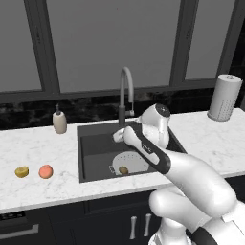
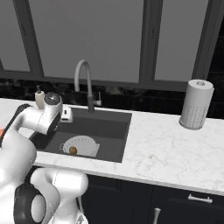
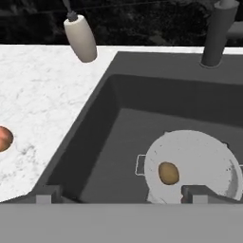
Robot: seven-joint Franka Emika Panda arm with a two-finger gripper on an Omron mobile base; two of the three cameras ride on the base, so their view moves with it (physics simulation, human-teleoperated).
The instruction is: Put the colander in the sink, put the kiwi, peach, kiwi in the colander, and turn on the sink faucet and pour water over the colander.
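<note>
The pale holed colander (image 1: 130,161) (image 2: 83,144) (image 3: 199,161) lies on the floor of the dark sink (image 1: 95,143) (image 2: 109,127) (image 3: 109,137). One brownish kiwi (image 1: 123,170) (image 2: 73,150) (image 3: 168,173) rests inside it. On the counter left of the sink sit the orange-pink peach (image 1: 45,171) (image 3: 3,138) and, further left, a second olive-yellow kiwi (image 1: 21,171). My gripper (image 1: 118,136) (image 2: 65,113) (image 3: 118,194) hovers over the sink, above and left of the colander, open and empty. The grey gooseneck faucet (image 1: 125,91) (image 2: 85,81) rises behind the basin; no water shows.
A beige soap dispenser (image 1: 59,120) (image 2: 39,98) (image 3: 80,38) stands at the sink's back left corner. At the far right of the white marble counter (image 1: 38,148) (image 2: 166,148) is a paper towel roll (image 1: 224,97) (image 2: 196,105). Dark windows line the back wall.
</note>
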